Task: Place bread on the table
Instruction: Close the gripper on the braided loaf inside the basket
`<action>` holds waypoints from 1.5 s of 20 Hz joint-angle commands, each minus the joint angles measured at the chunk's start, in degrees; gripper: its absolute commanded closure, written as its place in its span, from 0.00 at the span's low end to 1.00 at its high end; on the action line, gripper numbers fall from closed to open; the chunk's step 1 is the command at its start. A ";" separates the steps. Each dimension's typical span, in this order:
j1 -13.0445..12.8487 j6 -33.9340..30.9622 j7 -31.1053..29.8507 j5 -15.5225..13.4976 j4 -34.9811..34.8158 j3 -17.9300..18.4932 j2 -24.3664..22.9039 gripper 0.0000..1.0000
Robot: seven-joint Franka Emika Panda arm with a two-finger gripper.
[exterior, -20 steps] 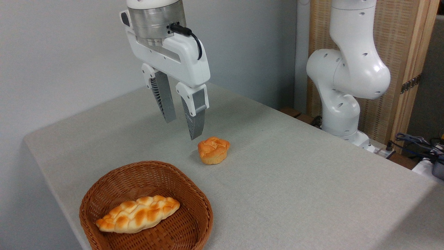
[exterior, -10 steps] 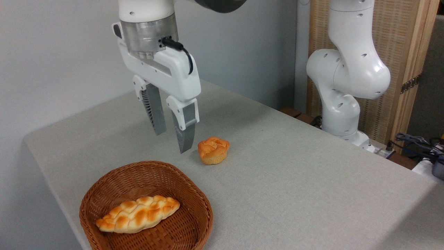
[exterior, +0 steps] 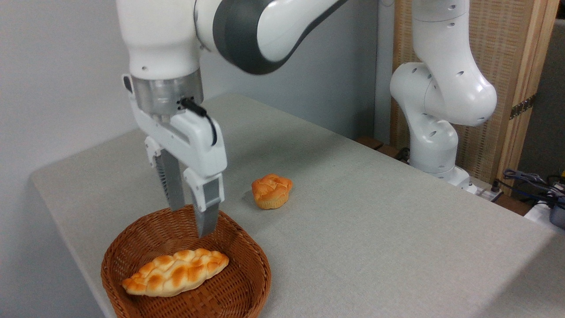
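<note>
A large flat table (exterior: 375, 229) with a light grey, fabric-like surface and rounded corners fills most of the view. Near its front left corner sits a brown woven wicker basket (exterior: 247, 260), round and shallow. Inside the basket, towards its front, lies the long braided loaf of bread (exterior: 175, 277), golden-orange with pale creases and pointed ends, running from lower left to upper right. It rests on the basket's woven floor, not on the table.

Above the back part of the basket hangs the white two-finger gripper (exterior: 190, 221) of a white robot arm, pointing straight down. Its two grey fingers (exterior: 207, 218) stand wide apart and hold nothing. The fingertips are above and behind the loaf, apart from it; the nearer tip reaches down below the line of the basket's far rim.

To the right of the basket, well clear of it, near the middle of the table, a small round orange bun (exterior: 271, 191) stands on the cloth. The arm's white base (exterior: 435, 132) rises at the table's far right edge, before a wooden slatted panel (exterior: 512, 66).
</note>
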 commanded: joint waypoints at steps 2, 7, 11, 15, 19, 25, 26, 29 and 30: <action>-0.01 4.42 -2.82 -0.88 1.15 -2.54 5.40 0.00; -0.01 7.16 -3.19 0.08 0.62 -3.51 8.40 0.00; 0.08 7.15 3.85 0.88 0.45 -3.51 9.01 0.00; 0.08 8.74 3.94 6.22 0.45 -5.70 12.26 0.00; -0.01 8.74 5.77 9.31 0.45 -6.06 13.41 0.00; 0.08 8.74 6.58 8.61 0.45 -6.06 13.32 0.79; 0.08 8.65 6.75 8.70 0.45 -6.06 13.32 0.87; 0.08 8.65 6.93 8.70 0.53 -6.06 13.24 0.94; 0.08 8.65 6.93 8.70 0.53 -6.06 13.23 0.94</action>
